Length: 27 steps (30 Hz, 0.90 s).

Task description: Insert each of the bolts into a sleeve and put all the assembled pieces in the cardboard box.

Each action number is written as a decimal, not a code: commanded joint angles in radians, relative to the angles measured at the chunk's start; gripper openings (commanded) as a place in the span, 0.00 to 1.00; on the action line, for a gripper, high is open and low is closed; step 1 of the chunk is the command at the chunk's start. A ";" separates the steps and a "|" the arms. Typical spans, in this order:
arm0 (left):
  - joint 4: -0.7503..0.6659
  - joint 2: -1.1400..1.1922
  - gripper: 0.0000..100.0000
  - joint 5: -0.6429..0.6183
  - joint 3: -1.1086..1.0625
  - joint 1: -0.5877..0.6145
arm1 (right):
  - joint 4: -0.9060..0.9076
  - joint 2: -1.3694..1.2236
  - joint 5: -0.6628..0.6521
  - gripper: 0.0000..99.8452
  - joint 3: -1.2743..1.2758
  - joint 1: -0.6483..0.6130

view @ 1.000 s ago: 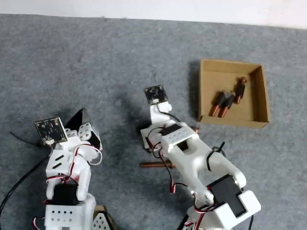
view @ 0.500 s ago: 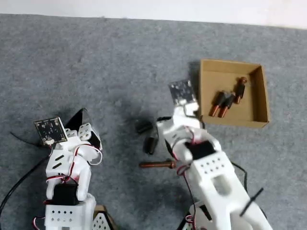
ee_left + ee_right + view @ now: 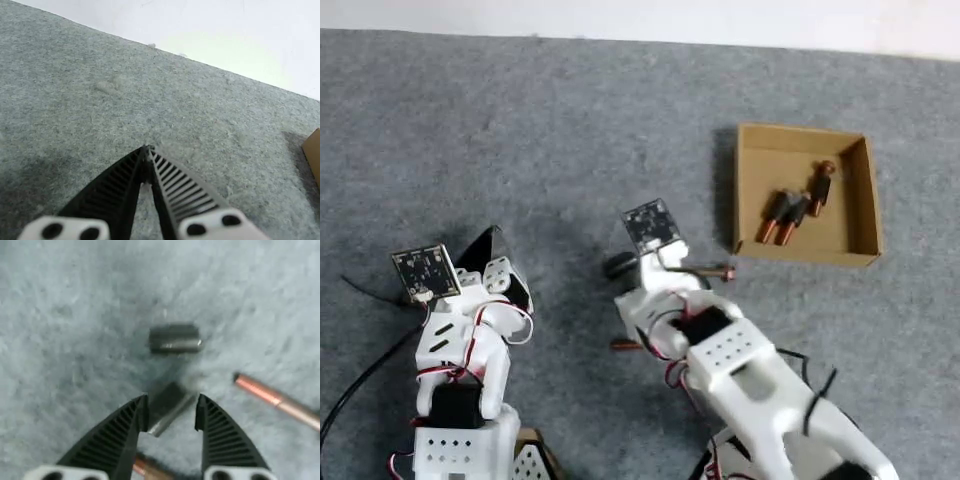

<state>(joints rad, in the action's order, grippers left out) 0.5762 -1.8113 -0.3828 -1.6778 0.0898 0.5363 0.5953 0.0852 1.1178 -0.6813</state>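
Grey carpeted worktop (image 3: 60, 300) lies under the right claw (image 3: 171, 401), spread astride a short black cylindrical sleeve (image 3: 165, 411), not yet pinching. It looks light, rigid and smooth, likely to roll; grip mid-barrel, across its round sides. Beyond lie a second black sleeve (image 3: 175, 338) and a copper bolt (image 3: 272, 400). Farther off, the left claw (image 3: 146, 150) is pressed together, empty.

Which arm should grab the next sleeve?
Right. The right gripper is open, jaws either side of a black sleeve lying on the mat. The left gripper is shut and sits well away from that sleeve.
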 commanded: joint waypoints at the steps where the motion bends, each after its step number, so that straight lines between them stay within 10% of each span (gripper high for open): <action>1: 0.002 -0.015 0.01 0.006 -0.018 0.010 | 0.004 -0.082 0.123 0.15 -0.094 -0.042; 27: 0.002 -0.015 0.01 0.006 -0.018 0.010 | 0.217 -0.611 0.137 0.15 -0.479 0.056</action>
<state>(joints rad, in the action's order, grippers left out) 0.5762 -1.8113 -0.3828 -1.6778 0.0898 0.7511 0.0107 0.2171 0.6836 -0.6720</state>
